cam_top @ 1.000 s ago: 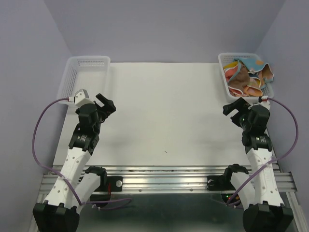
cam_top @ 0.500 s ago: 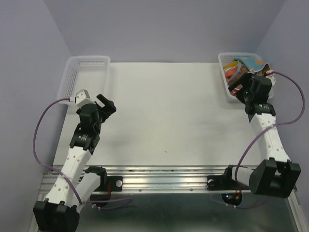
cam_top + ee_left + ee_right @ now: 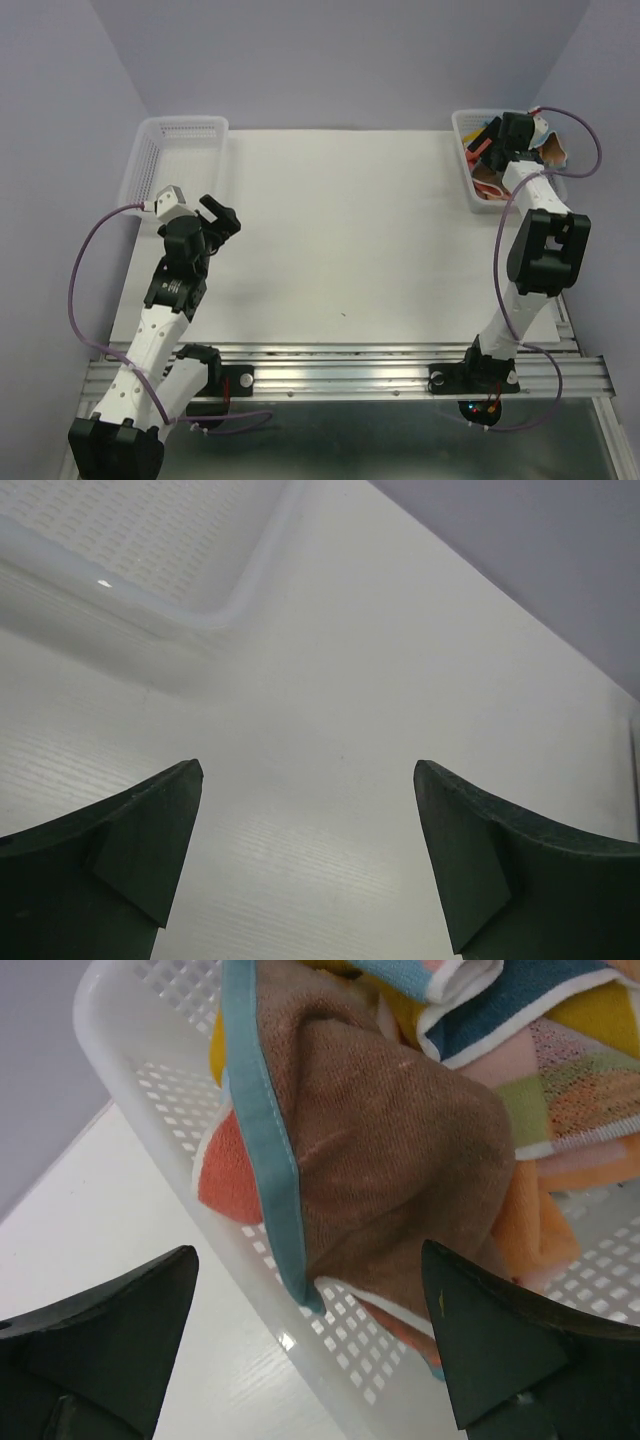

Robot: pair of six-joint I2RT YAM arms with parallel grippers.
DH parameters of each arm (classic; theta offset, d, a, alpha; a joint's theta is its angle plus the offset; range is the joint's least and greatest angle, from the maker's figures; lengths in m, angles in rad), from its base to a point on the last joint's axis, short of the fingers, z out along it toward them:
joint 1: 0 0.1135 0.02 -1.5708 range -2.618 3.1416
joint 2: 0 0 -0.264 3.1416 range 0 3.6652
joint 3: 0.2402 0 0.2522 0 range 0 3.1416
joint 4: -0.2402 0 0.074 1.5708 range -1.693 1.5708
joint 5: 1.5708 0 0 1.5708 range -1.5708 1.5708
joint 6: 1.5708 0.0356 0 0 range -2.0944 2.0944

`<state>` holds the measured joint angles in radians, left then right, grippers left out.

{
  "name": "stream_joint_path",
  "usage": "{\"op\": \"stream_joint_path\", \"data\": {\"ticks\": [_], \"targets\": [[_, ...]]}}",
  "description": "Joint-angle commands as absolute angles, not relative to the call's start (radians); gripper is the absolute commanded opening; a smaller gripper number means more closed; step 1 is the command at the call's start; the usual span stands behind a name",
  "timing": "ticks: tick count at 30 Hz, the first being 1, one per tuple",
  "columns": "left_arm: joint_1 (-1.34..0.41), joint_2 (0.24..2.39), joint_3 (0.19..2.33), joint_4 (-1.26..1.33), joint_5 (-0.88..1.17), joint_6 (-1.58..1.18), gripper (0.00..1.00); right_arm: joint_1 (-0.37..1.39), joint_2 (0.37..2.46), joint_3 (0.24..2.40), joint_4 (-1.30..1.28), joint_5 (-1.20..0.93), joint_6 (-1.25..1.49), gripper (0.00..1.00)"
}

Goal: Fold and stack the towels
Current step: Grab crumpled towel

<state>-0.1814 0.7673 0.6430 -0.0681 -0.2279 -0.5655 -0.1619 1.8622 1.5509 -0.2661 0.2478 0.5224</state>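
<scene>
The towels (image 3: 520,1090) lie heaped in the basket (image 3: 150,1070) at the two o'clock corner of the table (image 3: 340,220). The right gripper (image 3: 308,1260) hangs over the brown towel (image 3: 390,1150), jaws spread wide and holding nothing. Closing here could pinch the basket wall, or snag two tangled towels at once and drag the basket along. The left gripper (image 3: 308,770), also released, waits at nine o'clock.

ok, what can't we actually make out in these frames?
- Towel count: top view, right arm covers much of the right basket; right wrist view crops the towels.
- Left basket: left wrist view shows one corner only.
- Right gripper: too small and dark in top view to see its jaws.
</scene>
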Motion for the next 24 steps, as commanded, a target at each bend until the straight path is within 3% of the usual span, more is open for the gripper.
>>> {"op": "stream_joint_path", "data": {"ticks": [1, 2, 4, 5, 11, 16, 18, 24], "targets": [[-0.184, 0.755, 0.624, -0.021, -0.247, -0.552, 0.99, -0.166, 1.942, 1.699, -0.186, 0.316, 0.497, 0.95], [-0.184, 0.755, 0.624, -0.021, -0.25, -0.552, 0.99, -0.166, 1.968, 1.716, -0.199, 0.334, 0.502, 0.92], [-0.184, 0.761, 0.627, -0.025, -0.255, -0.552, 0.99, -0.166, 2.019, 1.759, -0.228, 0.397, 0.52, 0.77], [-0.184, 0.762, 0.629, -0.026, -0.258, -0.552, 0.99, -0.166, 2.025, 1.763, -0.233, 0.443, 0.544, 0.6], [-0.184, 0.775, 0.632, -0.029, -0.267, -0.552, 0.99, -0.166, 1.913, 1.597, -0.091, 0.483, 0.546, 0.27], [-0.184, 0.793, 0.635, -0.028, -0.255, -0.552, 0.99, -0.166, 1.821, 1.597, -0.113, 0.476, 0.491, 0.13], [-0.184, 0.792, 0.635, -0.028, -0.244, -0.554, 0.99, -0.166, 1.766, 1.603, -0.123, 0.45, 0.448, 0.01], [-0.184, 0.779, 0.638, -0.026, -0.209, -0.561, 0.99, -0.157, 1.617, 1.667, -0.19, 0.266, 0.376, 0.01]]}}
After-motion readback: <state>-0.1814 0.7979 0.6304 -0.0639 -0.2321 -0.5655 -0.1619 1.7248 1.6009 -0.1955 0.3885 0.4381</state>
